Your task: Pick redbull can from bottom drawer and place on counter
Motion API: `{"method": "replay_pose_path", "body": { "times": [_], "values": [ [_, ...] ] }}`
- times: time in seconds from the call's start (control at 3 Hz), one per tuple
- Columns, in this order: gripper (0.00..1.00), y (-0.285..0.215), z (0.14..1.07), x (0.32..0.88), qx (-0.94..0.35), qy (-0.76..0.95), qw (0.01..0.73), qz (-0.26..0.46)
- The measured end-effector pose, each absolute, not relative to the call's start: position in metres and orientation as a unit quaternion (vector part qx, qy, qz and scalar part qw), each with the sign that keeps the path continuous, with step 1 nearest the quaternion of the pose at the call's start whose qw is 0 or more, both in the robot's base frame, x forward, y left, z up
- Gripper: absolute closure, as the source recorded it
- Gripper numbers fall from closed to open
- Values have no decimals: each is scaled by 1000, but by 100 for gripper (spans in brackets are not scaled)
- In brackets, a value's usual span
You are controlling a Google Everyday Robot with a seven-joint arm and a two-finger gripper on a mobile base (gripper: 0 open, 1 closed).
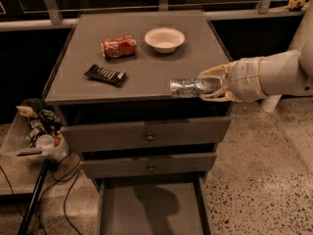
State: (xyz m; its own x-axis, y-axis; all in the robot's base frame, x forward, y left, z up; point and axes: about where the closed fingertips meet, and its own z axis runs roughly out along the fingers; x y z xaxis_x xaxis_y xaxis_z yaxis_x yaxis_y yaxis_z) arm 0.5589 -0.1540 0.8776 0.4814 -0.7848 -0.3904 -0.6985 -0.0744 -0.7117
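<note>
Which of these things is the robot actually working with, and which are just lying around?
In the job: gripper, shut on the redbull can over the counter, front right; bottom drawer, open.

Just lying about: red soda can, white bowl, dark snack bar, bin of clutter on the left.

gripper (206, 86): seen at the front right edge of the counter (156, 67), clamped on the redbull can (183, 87)
redbull can: held sideways
counter: shared by red can (119, 46), white bowl (165, 38), dark wrapper (105, 75)
bottom drawer (146, 214): pulled open

Shiny metal redbull can (184, 87), smooth plastic claw (209, 86) at front-right of matt counter (146, 70)
</note>
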Motion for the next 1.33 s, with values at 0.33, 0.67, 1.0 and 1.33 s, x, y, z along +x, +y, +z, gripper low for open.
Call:
{"method": "replay_pose_path", "body": {
  "times": [0.33,0.67,1.0,1.33],
  "values": [
    [100,-138,894,583,-740,490,458,-51],
    [100,-115,912,624,-751,471,461,-28],
    [100,-104,918,663,-751,483,450,9],
    [100,-115,921,688,-730,512,452,26]
  ]
}}
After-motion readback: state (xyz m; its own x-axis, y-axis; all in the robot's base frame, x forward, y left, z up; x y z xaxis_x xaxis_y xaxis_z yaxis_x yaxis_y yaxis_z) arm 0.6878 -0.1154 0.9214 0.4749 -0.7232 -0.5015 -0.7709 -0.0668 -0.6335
